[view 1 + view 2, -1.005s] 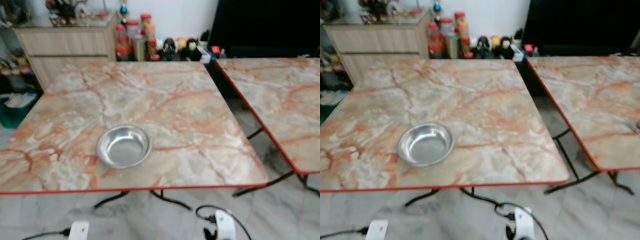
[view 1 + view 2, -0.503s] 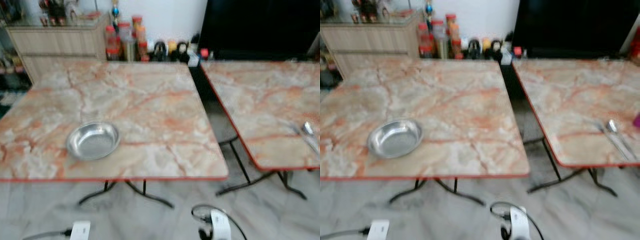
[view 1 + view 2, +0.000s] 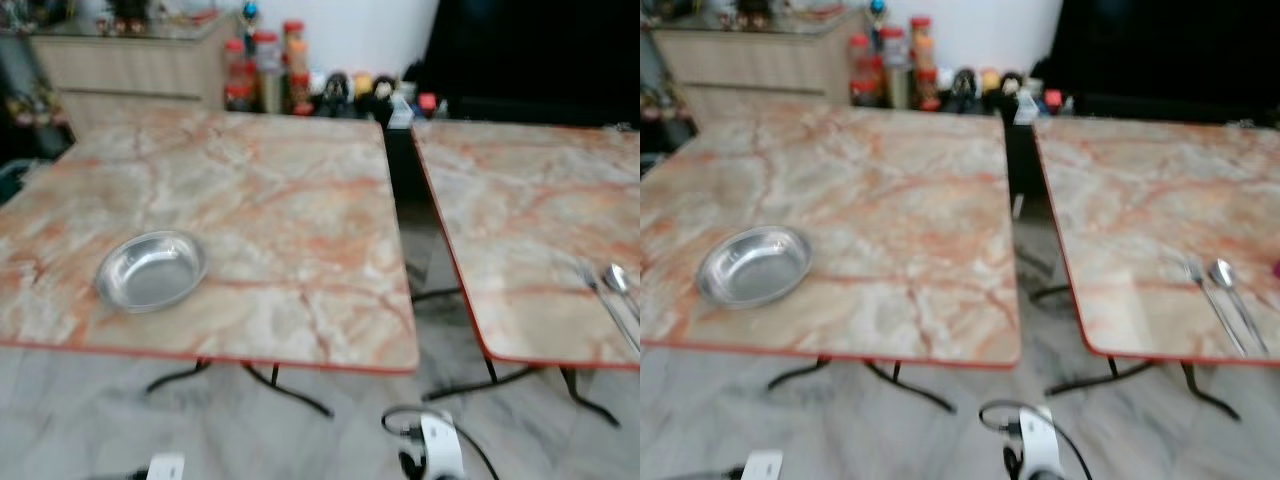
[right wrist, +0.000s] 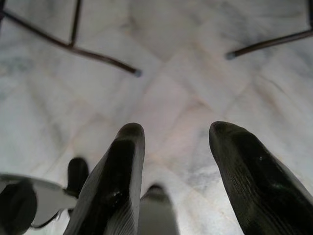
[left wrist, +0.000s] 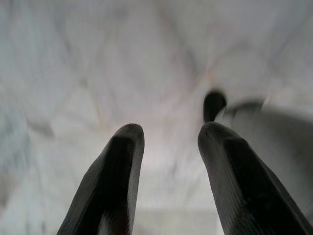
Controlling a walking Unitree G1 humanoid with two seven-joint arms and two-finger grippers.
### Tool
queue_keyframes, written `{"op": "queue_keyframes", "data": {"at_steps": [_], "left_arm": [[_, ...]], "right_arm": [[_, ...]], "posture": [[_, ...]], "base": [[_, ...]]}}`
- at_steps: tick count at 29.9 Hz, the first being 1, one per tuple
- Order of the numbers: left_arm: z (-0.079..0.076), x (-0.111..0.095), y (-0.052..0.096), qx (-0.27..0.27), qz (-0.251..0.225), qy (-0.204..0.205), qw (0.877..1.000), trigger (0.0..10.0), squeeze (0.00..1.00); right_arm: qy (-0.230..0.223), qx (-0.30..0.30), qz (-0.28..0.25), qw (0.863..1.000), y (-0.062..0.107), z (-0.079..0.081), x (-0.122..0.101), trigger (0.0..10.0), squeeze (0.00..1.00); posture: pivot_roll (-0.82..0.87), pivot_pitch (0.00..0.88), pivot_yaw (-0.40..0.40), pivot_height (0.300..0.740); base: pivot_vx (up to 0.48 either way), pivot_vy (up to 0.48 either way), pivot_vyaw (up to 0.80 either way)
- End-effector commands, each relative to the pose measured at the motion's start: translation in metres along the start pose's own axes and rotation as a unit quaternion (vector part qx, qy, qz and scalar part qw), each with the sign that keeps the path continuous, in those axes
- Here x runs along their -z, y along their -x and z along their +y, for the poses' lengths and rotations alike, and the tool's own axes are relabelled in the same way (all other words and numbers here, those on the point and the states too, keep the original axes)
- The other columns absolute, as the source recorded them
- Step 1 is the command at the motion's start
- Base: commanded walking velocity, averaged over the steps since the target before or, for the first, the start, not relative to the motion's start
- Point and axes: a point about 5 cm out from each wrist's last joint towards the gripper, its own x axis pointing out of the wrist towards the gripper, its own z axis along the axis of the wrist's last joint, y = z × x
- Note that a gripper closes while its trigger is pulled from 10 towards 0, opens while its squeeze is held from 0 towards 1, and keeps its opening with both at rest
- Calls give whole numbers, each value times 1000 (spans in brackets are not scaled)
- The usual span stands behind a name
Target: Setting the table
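Grippers hang low at my sides, both empty: the left gripper (image 5: 166, 142) and the right gripper (image 4: 171, 147) each hold their fingers parted over the pale marble floor (image 4: 171, 88). Ahead and up to my left, the steel bowl (image 3: 151, 270) sits near the front edge of the left table (image 3: 280, 200); ahead to my right, a spoon (image 3: 1230, 295) and fork (image 3: 1205, 295) lie side by side on the right table (image 3: 1140, 200). I judge the cutlery comes next, so I should square up to that table before raising my right arm
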Motion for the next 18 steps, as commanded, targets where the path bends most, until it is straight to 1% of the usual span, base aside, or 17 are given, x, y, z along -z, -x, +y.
{"op": "queue_keyframes", "data": {"at_steps": [1, 5, 12, 14, 18], "left_arm": [[-8, -7, 0, 10, -8, -3, 1000, 10000, 0], [-9, -9, -1, 11, -10, 2, 1000, 10000, 0], [-10, -8, 0, 14, -10, 3, 1000, 10000, 0], [-9, -1, 0, 16, -2, 4, 1000, 10000, 0], [-9, 2, 0, 16, 2, 3, 1000, 10000, 0]], "right_arm": [[-10, 19, 6, 1000, 2, -12, 3, 10000, 0], [-12, 22, 8, 1000, 2, -14, 3, 10000, 0], [-12, 23, 8, 1000, 2, -14, 2, 10000, 0], [-13, 23, 7, 1000, 2, -14, 1, 10000, 0], [-14, 23, 6, 1000, 2, -14, 1, 10000, 0]], "posture": [[-25, 0, -35, 740], [-20, 0, -41, 740], [-21, 0, -45, 740], [-20, 0, -46, 740], [-20, 0, -48, 740]], "base": [[420, 0, 0], [420, 0, 0], [358, -312, 0], [0, -461, 0], [0, -473, 0]]}}
